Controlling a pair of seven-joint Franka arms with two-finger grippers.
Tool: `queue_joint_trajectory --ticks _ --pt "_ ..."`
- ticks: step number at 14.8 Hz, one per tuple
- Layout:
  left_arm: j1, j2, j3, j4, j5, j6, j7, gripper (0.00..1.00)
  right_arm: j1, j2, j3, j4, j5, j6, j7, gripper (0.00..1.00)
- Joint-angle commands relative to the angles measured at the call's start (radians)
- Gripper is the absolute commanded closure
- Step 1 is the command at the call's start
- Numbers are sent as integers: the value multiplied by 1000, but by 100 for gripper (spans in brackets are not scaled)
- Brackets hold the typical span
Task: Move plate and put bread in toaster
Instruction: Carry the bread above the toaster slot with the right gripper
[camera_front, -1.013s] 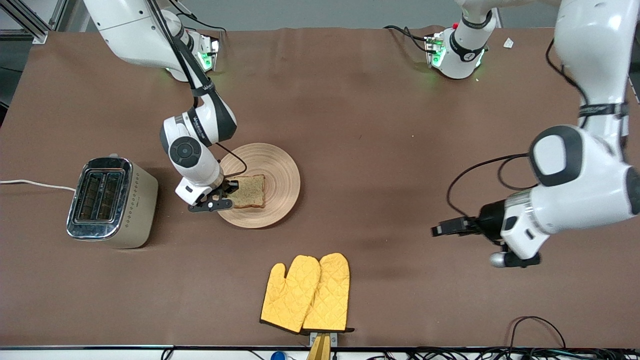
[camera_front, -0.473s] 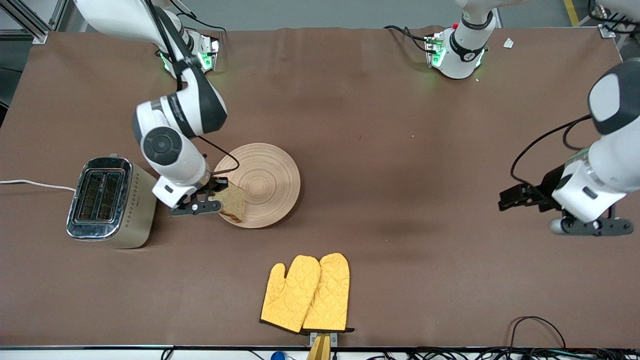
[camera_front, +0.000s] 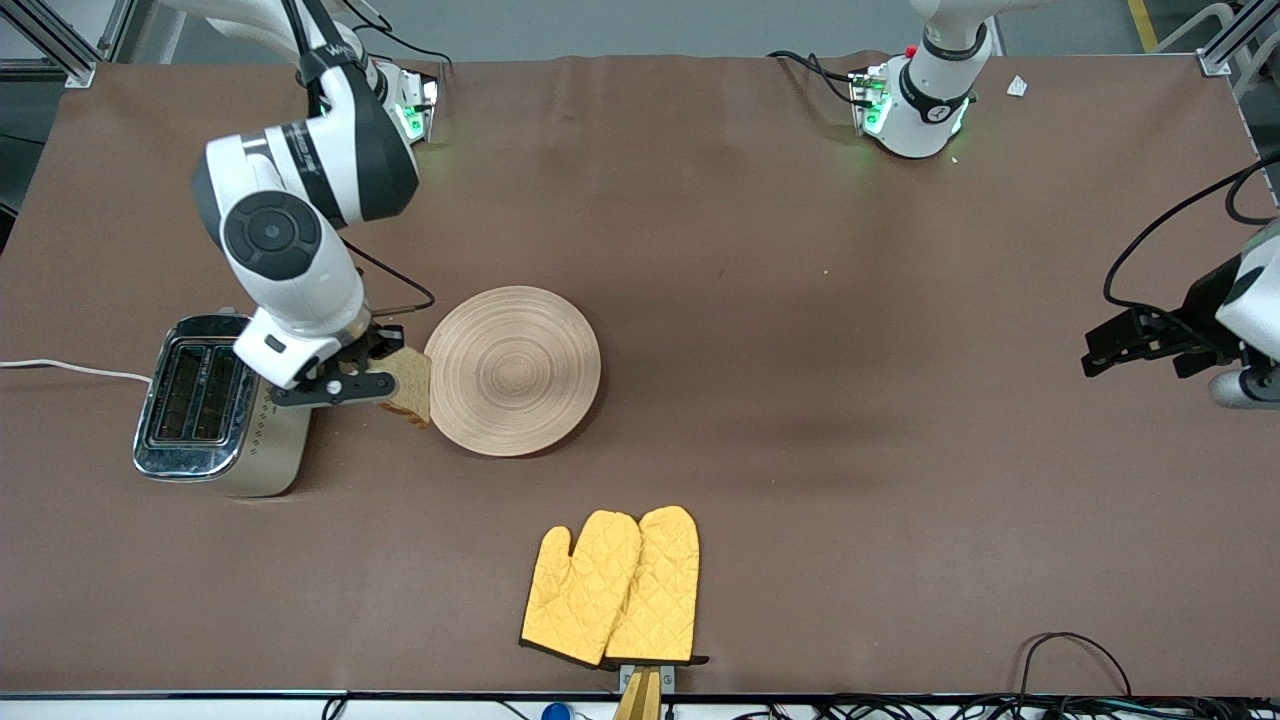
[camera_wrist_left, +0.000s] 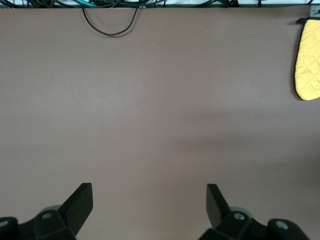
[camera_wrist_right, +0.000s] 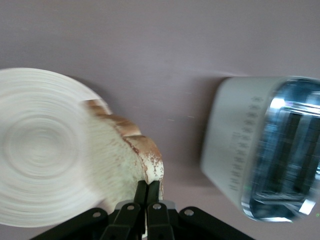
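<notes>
Two robot arms worked at a brown surface (camera_front: 760, 300). The right pincer (camera_front: 385, 375) was clamped shut on the bread (camera_front: 408, 384), holding the slice up in the air between the toaster (camera_front: 215, 405) and the empty plate (camera_front: 513, 370). The left pincer (camera_wrist_left: 149, 205) was moving away with fingers spread wide, holding nothing, over bare surface well apart from the plate toward the left arm's end. Yellow oven mitts (camera_front: 612, 587) lay nearer the front camera than the plate.

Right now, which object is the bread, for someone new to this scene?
Start at the cream toaster at the right arm's end of the table. Between it and the round wooden plate, the right hand holds a brown speckled slice in the air, the only food here.
</notes>
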Motion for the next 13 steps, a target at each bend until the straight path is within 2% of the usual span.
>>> queue_joint_trajectory --ticks 1,2,3,5,6,10,13 --pt "0 -80 7 -29 -11 -87 15 0 -7 -65 6 -16 -204 -80 -4 100" --pt "-12 -100 46 -38 -45 -124 18 0 -7 -68 6 -4 -264 -113 -4 100" --pt "-58 -122 111 -47 -100 -161 16 0 -10 -77 4 7 -298 -143 -11 100" --pt "-179 -183 235 -111 -120 -175 1 0 -14 -91 -2 17 -364 -181 -21 100" --pt "-192 -201 252 -133 -119 -175 4 0 -22 -86 -8 12 -387 -190 -24 100" --pt "-184 -247 251 -190 -117 -152 4 0 -76 -44 -8 -2 -492 -187 -22 100" --pt "-157 -286 210 -253 -117 -98 -1 0 -93 -1 -10 -3 -500 -192 -15 100"
